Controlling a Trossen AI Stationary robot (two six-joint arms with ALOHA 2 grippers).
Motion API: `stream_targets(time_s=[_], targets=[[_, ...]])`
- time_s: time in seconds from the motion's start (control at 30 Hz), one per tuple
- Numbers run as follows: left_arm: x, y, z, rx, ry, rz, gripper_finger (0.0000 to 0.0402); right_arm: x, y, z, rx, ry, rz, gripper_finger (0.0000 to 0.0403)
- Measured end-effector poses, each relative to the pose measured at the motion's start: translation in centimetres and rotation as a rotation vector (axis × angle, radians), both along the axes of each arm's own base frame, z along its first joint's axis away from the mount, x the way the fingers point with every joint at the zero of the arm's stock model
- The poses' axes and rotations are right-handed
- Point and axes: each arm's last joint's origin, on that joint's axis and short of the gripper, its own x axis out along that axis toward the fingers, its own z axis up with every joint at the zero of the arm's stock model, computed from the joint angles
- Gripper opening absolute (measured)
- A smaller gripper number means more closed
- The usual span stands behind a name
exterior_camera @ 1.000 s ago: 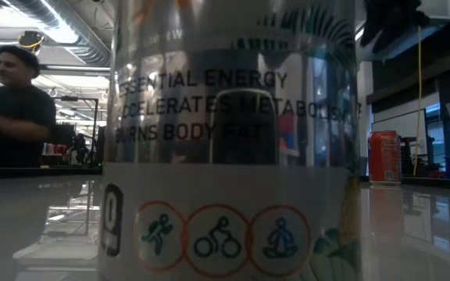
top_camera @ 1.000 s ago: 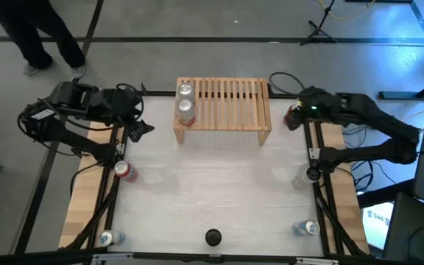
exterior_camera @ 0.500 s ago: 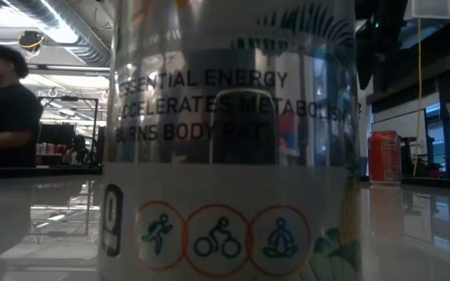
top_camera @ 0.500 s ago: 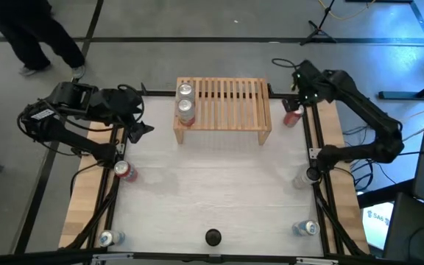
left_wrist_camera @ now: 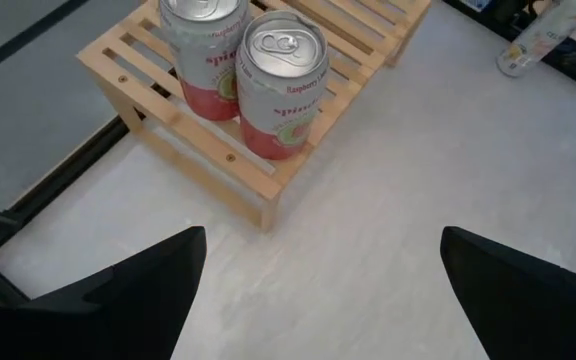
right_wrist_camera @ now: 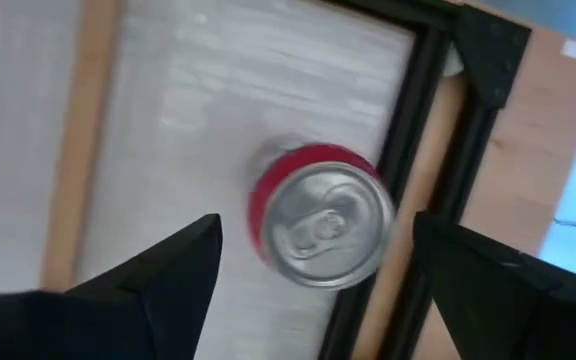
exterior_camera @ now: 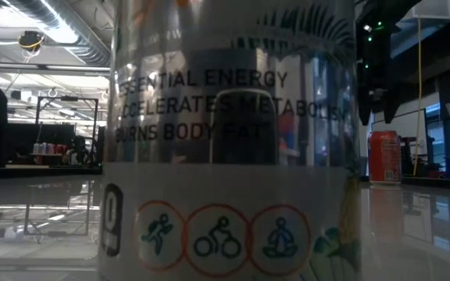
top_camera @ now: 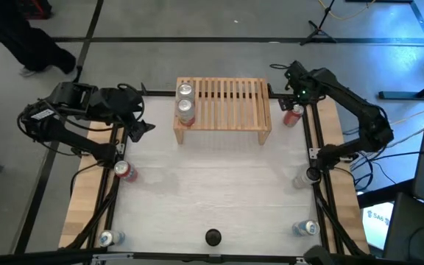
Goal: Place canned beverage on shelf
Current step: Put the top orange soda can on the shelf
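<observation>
Tabletop (top_camera: 212, 191): white, carrying all items. Shelf (top_camera: 227, 103) at 12 o'clock, two cans (top_camera: 185, 101) filling its 9 o'clock end, leaving room beside them. Right gripper (top_camera: 294, 96) hangs over the red can (right_wrist_camera: 320, 218) at 2 o'clock, fingers (right_wrist_camera: 163, 270) spread, grasping nothing, evidently lined up for pickup. Left gripper (top_camera: 142, 126) waits at 10 o'clock, fingers spread, empty.
</observation>
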Motion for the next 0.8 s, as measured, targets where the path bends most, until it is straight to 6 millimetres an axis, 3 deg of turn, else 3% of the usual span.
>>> stream_targets(time_s=[0.53,0.8], targets=[[0.1,0.0,0.1,0.029,-0.009,-0.008,0.0394,0.9,-1.3,-3.4,0.144,0.125,-0.013,0.0318],[0.1,0.1,0.1,0.041,-0.005,-0.010,0.0394,0.8,-1.2,-3.8,0.143,0.127,0.020,0.0243]])
